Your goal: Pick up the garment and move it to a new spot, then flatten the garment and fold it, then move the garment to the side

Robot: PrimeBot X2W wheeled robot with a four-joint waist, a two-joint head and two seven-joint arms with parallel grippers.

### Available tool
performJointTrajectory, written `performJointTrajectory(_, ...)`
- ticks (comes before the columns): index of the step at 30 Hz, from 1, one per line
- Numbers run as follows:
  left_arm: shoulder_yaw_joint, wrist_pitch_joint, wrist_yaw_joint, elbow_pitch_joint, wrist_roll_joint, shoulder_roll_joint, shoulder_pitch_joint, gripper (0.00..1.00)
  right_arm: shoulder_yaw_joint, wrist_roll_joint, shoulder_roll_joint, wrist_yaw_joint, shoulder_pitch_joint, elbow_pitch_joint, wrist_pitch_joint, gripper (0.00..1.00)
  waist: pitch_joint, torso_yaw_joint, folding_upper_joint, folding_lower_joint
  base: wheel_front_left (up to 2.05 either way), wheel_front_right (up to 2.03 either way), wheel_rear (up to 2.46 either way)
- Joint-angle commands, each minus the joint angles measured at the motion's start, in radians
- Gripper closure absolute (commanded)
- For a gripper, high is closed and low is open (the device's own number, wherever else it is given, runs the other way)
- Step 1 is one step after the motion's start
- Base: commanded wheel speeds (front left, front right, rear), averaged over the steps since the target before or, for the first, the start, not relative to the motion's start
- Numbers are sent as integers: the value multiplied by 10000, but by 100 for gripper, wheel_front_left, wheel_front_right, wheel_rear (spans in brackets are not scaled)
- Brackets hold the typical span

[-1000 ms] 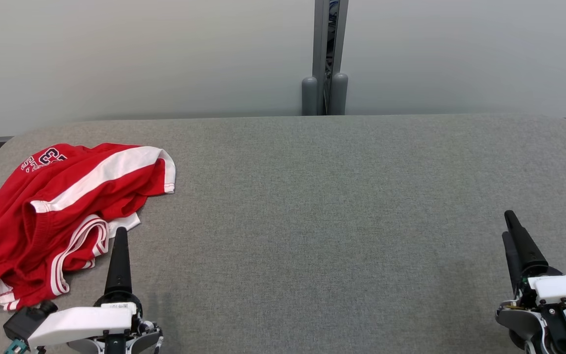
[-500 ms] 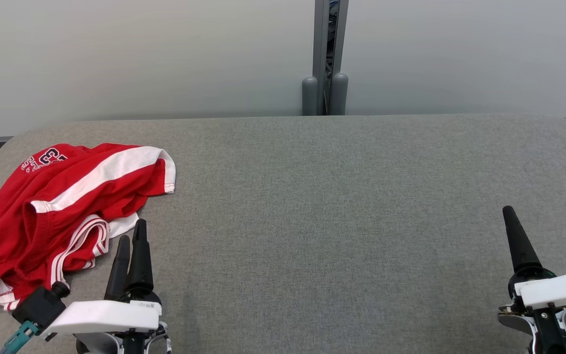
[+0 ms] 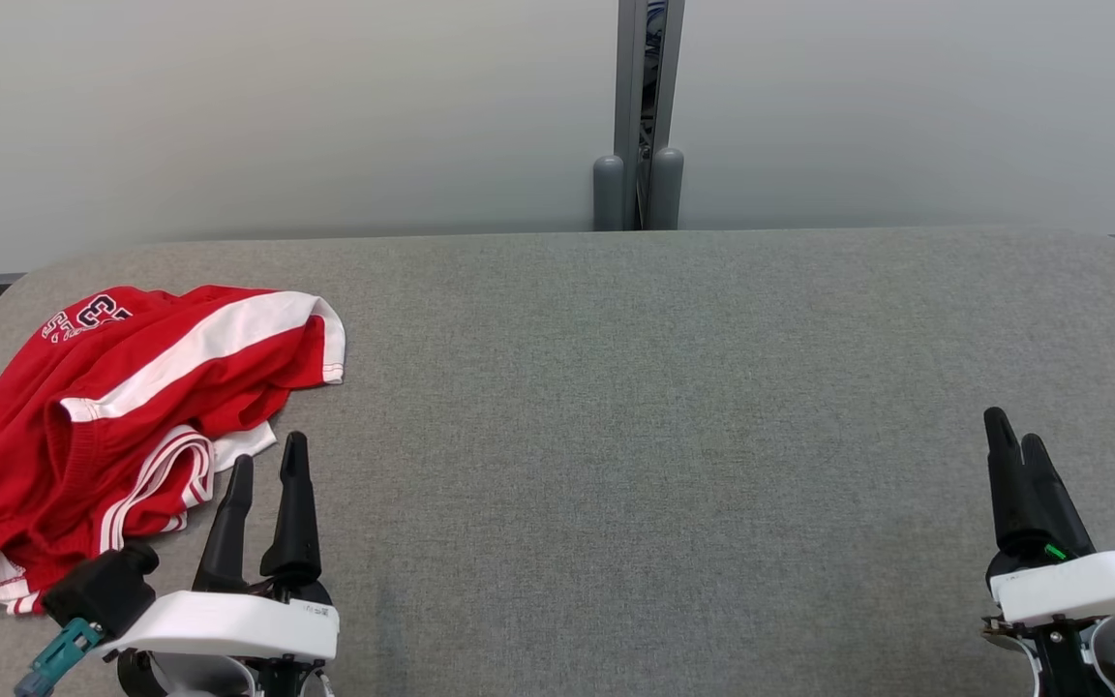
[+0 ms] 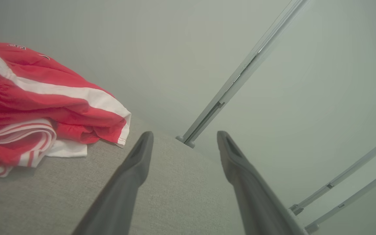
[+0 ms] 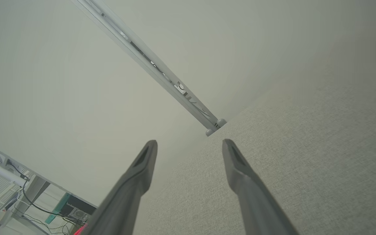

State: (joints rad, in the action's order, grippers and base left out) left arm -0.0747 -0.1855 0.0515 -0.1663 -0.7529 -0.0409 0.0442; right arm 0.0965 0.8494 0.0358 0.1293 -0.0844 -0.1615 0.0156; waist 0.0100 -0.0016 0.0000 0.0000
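Garment location: far-left area of the grey padded table. It lies as a loose, crumpled heap of red cloth with white stripes, with a printed number on its far portion. Its near-left part reaches the border of the head view, so whether it overhangs the table edge cannot be told.

Left gripper: positioned just beside the near-right edge of the heap, fingers pointing away from the robot. The fingers are spread and nothing lies between them. In the left wrist view the white hem sits to the left of the left finger, close but apart from it. This reads as a pre-grasp stance: the gap is set wide so that a fold of cloth can enter it.

Right gripper: positioned at the near-right of the table, well apart from the garment. Its fingers overlap in the head view because they are turned nearly edge-on. The right wrist view shows them parted and empty. It appears to be parked aside, leaving the bare middle of the table free as a likely new spot.

Task status: the pick-up is not yet done.

Next move, as judged: the left gripper needs to shift toward the heap and descend onto a raised fold.

Caution: a pinch on a single layer may let the heap unroll and drag.
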Motion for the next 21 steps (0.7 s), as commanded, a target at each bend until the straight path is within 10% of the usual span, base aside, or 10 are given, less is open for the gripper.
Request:
performJointTrajectory(1, 36, -62, -65, 44, 443, -102, 78, 0, -36, -437, 107, 16, -10, 240, 178, 0, -7, -3, 0, 0, 0, 0, 0)
performJointTrajectory(21, -8, -317, -291, -782, 2984, -259, 113, 0, -456, -3252, 133, 18, 340, 379, 1003, 0, -126, -59, 0, 0, 0, 0, 0)
